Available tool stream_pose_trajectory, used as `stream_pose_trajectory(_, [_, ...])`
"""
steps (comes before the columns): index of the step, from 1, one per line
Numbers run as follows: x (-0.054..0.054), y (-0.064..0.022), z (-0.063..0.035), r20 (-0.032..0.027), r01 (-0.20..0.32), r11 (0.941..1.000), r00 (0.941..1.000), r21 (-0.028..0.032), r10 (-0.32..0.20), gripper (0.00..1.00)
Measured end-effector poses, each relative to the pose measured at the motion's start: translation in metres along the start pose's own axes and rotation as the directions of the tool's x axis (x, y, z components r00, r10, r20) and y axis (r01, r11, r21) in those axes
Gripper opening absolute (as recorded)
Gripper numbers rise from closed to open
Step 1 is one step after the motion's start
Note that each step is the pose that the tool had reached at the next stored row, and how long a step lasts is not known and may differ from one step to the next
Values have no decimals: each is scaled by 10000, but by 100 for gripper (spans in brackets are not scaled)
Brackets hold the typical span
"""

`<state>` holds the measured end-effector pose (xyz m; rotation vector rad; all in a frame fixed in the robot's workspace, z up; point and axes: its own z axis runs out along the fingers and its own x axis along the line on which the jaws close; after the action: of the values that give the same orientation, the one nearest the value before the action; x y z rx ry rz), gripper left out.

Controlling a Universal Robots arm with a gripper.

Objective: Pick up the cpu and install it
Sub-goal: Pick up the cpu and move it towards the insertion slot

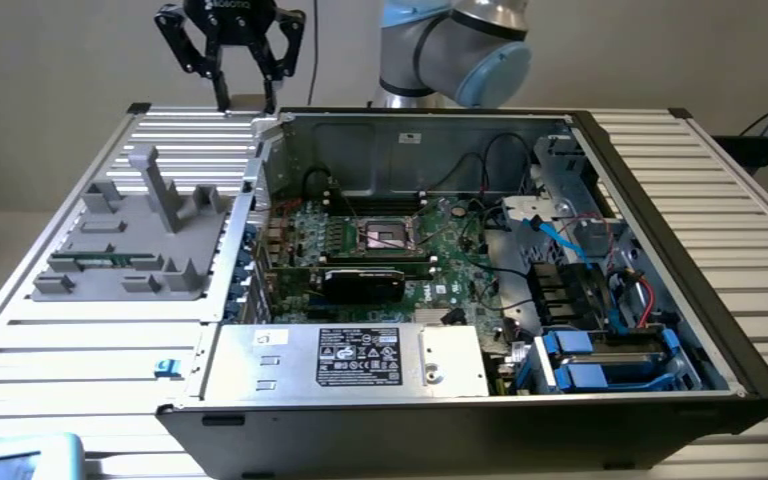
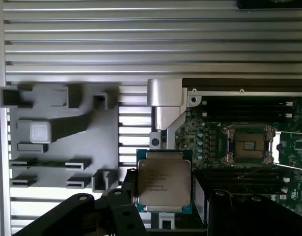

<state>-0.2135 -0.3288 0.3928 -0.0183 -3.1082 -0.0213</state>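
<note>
The cpu [image 2: 163, 182], a flat square chip with a silvery top and a thin green rim, sits level between my gripper's [image 2: 166, 194] dark fingers [image 2: 125, 199], which press on two opposite edges. In the exterior view my gripper [image 1: 247, 98] hangs high over the slatted table, just beyond the far left corner of the open computer case [image 1: 704, 290]. The open socket [image 1: 387, 236] lies in the middle of the green motherboard, well away from the gripper. In the wrist view the socket [image 2: 248, 145] shows its gold contact field inside a metal frame.
A grey moulded fixture [image 1: 131, 245] with upright posts lies on the table at the exterior view's left of the case. A power supply [image 1: 344, 360] fills the case's near side, and cables and drive bays [image 1: 598, 350] crowd its right. The robot's arm shows behind the case.
</note>
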Motion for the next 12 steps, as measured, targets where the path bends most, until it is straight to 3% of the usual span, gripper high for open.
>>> stream_pose_trajectory(12, [-358, 3, -12, 0, 0, 10000, 10000, 0, 0, 55])
